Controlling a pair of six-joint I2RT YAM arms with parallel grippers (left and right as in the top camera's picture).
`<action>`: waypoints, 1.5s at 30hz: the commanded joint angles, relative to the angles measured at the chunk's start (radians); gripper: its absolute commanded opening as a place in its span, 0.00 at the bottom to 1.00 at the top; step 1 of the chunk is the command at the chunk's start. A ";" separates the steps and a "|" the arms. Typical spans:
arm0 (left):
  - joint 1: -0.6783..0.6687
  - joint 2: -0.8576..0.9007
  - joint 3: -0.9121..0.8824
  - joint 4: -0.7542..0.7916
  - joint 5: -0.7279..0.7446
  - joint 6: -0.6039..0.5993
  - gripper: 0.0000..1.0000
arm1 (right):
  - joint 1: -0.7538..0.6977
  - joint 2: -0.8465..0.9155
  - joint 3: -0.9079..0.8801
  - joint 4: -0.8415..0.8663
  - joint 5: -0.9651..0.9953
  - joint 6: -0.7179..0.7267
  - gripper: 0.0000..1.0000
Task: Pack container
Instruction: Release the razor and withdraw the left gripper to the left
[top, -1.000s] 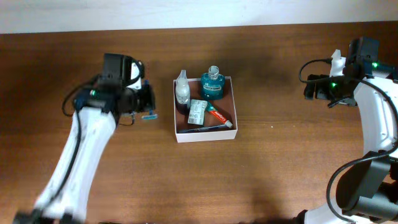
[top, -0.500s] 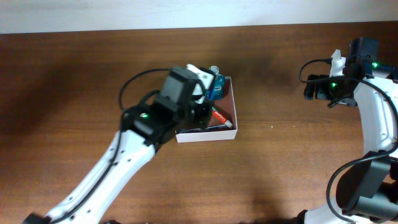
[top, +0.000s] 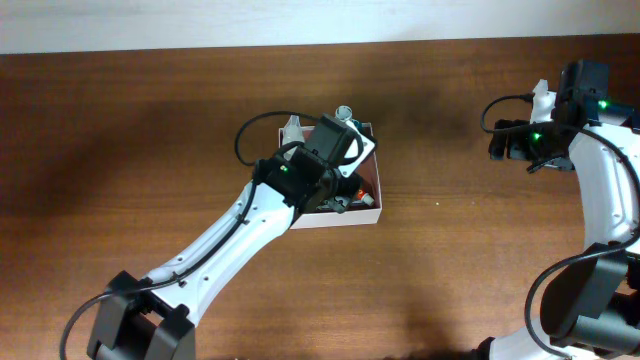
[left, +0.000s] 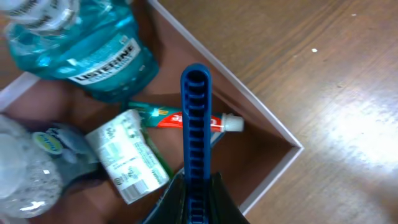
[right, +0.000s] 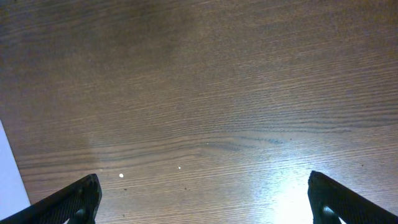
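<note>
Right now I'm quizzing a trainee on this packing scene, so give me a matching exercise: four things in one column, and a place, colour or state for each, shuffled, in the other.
Things:
1. mouthwash
2. toothpaste
3. blue handle
4. right gripper

Descriptions:
A. open over the bare table
B. lying in the container, white cap
C. clamped in the left gripper
D. teal, in the container

Pairs: 1-D, 2-B, 3-C, 4-A
</note>
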 joint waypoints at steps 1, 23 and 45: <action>-0.001 0.001 0.006 0.009 -0.072 0.027 0.07 | -0.005 -0.031 0.016 0.001 -0.009 0.008 0.99; 0.261 -0.503 0.050 -0.089 -0.332 -0.265 0.92 | -0.005 -0.031 0.016 0.000 -0.009 0.008 0.99; 0.549 -0.422 0.050 -0.173 -0.303 -0.380 0.99 | -0.005 -0.031 0.016 0.000 -0.009 0.008 0.98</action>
